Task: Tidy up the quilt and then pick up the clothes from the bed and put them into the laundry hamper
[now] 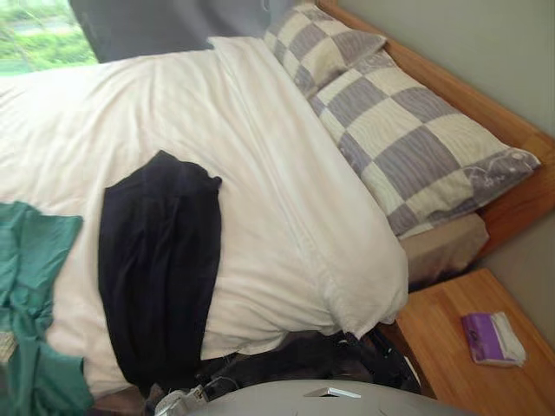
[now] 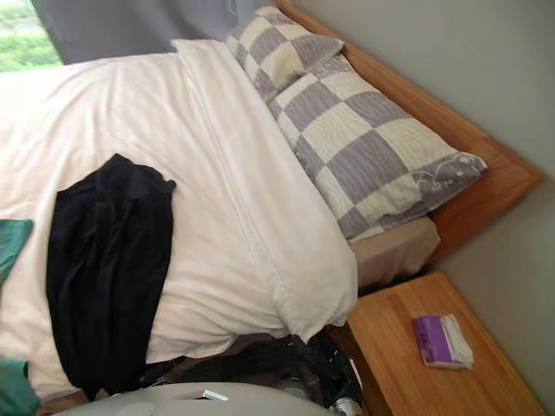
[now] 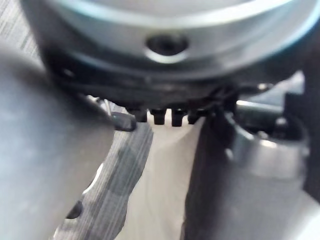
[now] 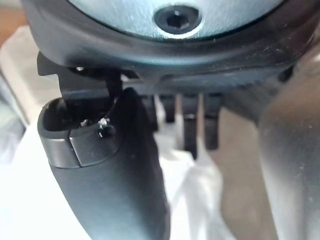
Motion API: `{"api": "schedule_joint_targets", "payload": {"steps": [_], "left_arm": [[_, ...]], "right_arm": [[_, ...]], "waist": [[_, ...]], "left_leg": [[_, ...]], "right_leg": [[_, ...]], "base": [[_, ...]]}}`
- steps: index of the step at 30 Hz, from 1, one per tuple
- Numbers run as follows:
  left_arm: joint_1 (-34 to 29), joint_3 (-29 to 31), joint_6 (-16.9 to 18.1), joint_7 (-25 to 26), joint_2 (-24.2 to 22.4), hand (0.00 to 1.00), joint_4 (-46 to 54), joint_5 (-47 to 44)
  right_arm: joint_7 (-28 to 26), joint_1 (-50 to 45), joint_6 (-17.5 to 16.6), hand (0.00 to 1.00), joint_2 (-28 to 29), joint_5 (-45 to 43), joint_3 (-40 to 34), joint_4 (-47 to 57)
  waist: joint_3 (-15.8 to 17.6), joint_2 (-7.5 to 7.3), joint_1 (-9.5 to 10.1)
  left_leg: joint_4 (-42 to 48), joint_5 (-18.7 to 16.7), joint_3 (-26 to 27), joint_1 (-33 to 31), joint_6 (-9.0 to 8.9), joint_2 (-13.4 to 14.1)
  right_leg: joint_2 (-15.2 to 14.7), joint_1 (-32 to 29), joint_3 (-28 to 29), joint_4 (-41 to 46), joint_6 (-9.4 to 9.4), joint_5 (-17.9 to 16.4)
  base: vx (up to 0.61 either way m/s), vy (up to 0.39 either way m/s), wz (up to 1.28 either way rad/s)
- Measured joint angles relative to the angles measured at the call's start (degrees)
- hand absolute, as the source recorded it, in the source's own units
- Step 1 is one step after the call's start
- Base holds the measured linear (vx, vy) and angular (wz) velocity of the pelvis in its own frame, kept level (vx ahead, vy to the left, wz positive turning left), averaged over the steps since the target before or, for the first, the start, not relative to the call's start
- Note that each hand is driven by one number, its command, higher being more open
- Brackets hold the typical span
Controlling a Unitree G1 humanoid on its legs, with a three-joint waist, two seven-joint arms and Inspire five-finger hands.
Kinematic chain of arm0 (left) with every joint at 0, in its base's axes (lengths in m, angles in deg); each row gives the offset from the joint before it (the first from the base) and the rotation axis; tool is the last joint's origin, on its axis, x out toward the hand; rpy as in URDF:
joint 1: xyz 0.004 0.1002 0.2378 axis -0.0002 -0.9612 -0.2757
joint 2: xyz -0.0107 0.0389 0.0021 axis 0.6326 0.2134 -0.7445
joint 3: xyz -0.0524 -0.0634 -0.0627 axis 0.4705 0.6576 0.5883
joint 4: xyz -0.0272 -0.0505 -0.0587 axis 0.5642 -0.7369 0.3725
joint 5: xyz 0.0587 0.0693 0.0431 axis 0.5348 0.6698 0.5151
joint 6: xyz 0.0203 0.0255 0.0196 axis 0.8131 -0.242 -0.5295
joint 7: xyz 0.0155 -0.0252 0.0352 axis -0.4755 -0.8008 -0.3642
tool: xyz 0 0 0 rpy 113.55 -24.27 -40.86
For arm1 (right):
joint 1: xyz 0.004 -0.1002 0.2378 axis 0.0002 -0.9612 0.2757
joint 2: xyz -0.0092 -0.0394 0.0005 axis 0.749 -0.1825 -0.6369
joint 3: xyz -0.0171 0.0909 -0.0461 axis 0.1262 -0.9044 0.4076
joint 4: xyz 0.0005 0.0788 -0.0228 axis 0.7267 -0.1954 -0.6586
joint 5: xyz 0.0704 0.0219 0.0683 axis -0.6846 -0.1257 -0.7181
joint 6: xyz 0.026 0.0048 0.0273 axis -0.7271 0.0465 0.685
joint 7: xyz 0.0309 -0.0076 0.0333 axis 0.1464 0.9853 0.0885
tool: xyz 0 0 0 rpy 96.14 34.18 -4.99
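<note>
Lying past the right hand (image 4: 110, 170): white quilt (image 4: 30, 210).

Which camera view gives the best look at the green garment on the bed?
The left eye view: the green garment lies crumpled on the quilt, left of the black garment. The right eye view catches two small green patches at its left border. The wrist views face pale cloth up close.

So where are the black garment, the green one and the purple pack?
black garment (image 1: 156, 269), left eye view, middle of the cloth
green garment (image 1: 30, 256), left eye view, its upper part
purple pack (image 2: 440, 341), right eye view, top face
</note>
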Motion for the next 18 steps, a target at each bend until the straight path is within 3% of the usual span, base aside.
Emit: {"api": "schedule_joint_targets", "payload": {"steps": [6,13,14,15,16,18], "left_arm": [[1.4,1.0,-3.5,1.3,-1.1,1.0,0.5,8.6],[2.2,0.9,-1.6,1.6,-0.7,1.0,0.8,10.5],[2.3,0.9,-1.2,1.6,-0.5,1.0,1.4,11.1],[3.0,1.1,-1.0,1.7,-0.5,1.0,2.7,13.0],[3.4,1.9,-0.9,1.8,-1.2,1.0,4.0,14.9],[3.4,1.9,-0.3,1.8,-1.9,1.0,5.7,17.3]], "right_arm": [[4.5,2.9,-0.1,1.0,0.0,1.6,0.1,-4.1],[6.8,7.0,1.1,1.0,0.2,1.5,-0.6,-8.4],[6.9,7.3,1.4,1.0,0.3,1.5,-0.5,-8.4],[7.3,7.8,1.6,1.0,0.3,1.5,-0.2,-8.2],[8.4,7.8,1.7,1.0,0.0,1.4,-0.2,-8.0],[10.0,7.0,1.7,1.0,-0.7,0.0,0.6,-7.3]], "waist": [[-0.8,0.07,0.64],[0.1,-1.09,1.74],[0.7,-1.41,1.69],[2.4,-1.56,1.63],[3.6,-0.7,1.49],[4.9,0.46,1.44]], "left_leg": [[0.0,0.2,-6.7,-1.5,1.05,-2.0],[1.0,-0.3,-9.8,-1.5,1.75,-3.3],[3.5,-1.4,-10.0,-2.6,1.89,-3.2],[13.5,-5.4,-9.8,-6.8,2.16,-2.0],[24.2,-8.3,-8.8,-11.8,2.41,0.1],[32.1,-9.1,-7.0,-15.0,2.53,1.5]], "right_leg": [[-1.7,2.5,-5.6,-0.2,0.0,-2.0],[-2.8,6.3,-8.5,-2.1,1.16,-1.5],[-3.0,6.6,-8.8,-1.9,1.3,-1.4],[-3.0,7.0,-9.8,-0.5,1.67,-1.1],[-2.8,7.0,-11.4,2.1,1.53,-1.3],[-3.0,6.7,-13.2,6.8,1.28,-3.1]], "base": [[0.03,-0.001,0.57],[0.12,-0.001,0.24],[0.07,-0.004,0.31],[0.01,0.014,0.55],[-0.02,0.038,0.63],[-0.07,0.071,0.7]]}}
